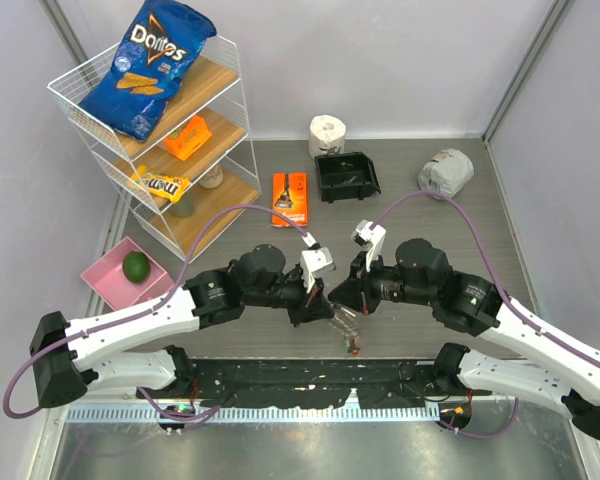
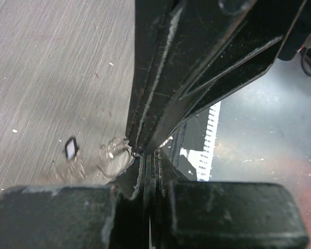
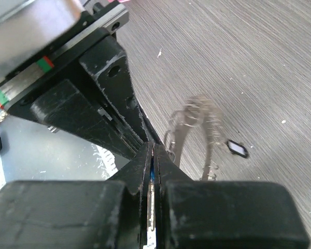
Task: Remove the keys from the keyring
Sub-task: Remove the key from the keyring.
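Tabletop count. Far left corner: one wire rack (image 1: pixel 75 110) with three shelves, holding one blue chip bag (image 1: pixel 148 65), one orange packet (image 1: pixel 188 137), one yellow candy bag (image 1: pixel 162 184) and two small round items (image 1: pixel 212 177) of unclear kind. Left edge: one pink tray (image 1: pixel 100 285), one green fruit (image 1: pixel 136 266) in it. Far edge: one paper roll (image 1: pixel 327 134), one black bin (image 1: pixel 347 176), one orange pack (image 1: pixel 290 198), one crumpled grey bag (image 1: pixel 446 172). Near edge: one left arm (image 1: pixel 130 325), one right arm (image 1: pixel 540 345), one keyring (image 1: pixel 346 322); keys (image 1: pixel 352 338) too blurred to count.
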You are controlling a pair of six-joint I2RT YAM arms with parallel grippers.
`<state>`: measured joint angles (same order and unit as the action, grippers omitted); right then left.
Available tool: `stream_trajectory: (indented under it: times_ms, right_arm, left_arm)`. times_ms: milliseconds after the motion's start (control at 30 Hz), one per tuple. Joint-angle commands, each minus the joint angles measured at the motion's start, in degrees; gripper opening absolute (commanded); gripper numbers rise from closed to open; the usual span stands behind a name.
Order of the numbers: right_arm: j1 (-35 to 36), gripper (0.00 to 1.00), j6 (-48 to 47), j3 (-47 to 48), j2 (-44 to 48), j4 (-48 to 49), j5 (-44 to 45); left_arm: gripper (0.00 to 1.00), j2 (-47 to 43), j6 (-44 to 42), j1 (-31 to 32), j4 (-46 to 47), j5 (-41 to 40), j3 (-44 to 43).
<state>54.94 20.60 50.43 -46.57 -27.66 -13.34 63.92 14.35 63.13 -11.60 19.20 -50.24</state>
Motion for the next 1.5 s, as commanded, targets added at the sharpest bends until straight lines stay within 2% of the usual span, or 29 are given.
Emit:
stream_trajectory:
  times_ms: [0, 67, 433, 600, 833, 900, 967, 1167, 1367, 1467]
  right_arm:
    - [1.0, 0.05, 0.0, -0.9, 0.3, 7.6, -2.9]
    - [1.0, 0.05, 0.0, -1.8, 1.3, 7.7, -2.5]
    - [1.0, 0.05, 0.5, -4.3, 5.9, 8.8, -1.3]
    - [1.0, 0.05, -0.6, -4.1, 6.6, 8.9, -1.9]
    - [1.0, 0.05, -3.7, -3.5, 6.8, 9.7, -4.4]
    - [0.9, 0.05, -5.0, -3.4, 7.2, 10.9, -6.8]
    - [0.9, 0.05, -6.6, -3.6, 7.5, 12.4, -9.4]
    - [0.9, 0.05, -12.0, -1.8, 7.8, 15.4, -17.6]
    - [0.9, 0.05, -17.1, 3.7, 4.5, 12.9, -24.3]
    - [0.9, 0.05, -18.8, 5.4, 2.8, 11.7, -24.5]
  left_arm:
    - [0.00, -1.3, 5.1, -3.4, 11.2, 7.0, 0.8]
    - [0.00, -2.3, 7.6, -5.2, 15.1, 9.2, 2.9]
    - [0.00, -6.8, 7.2, -5.9, 18.2, 8.6, 6.6]
    - [0.15, -11.5, 0.9, -6.0, 13.2, 8.4, 5.9]
    - [0.46, -16.3, -13.0, -6.1, -0.6, 8.1, 1.6]
    - [0.55, -16.3, -17.7, -6.4, -2.6, 10.6, 0.4]
    - [0.60, -15.5, -21.5, -7.1, -4.6, 14.6, -0.8]
    - [0.60, -9.2, -30.3, -8.6, -11.5, 23.8, -7.4]
    - [0.55, -2.6, -34.5, -10.0, -15.9, 32.0, -13.5]
    - [0.51, 0.1, -35.0, -10.3, -18.7, 36.0, -16.2]
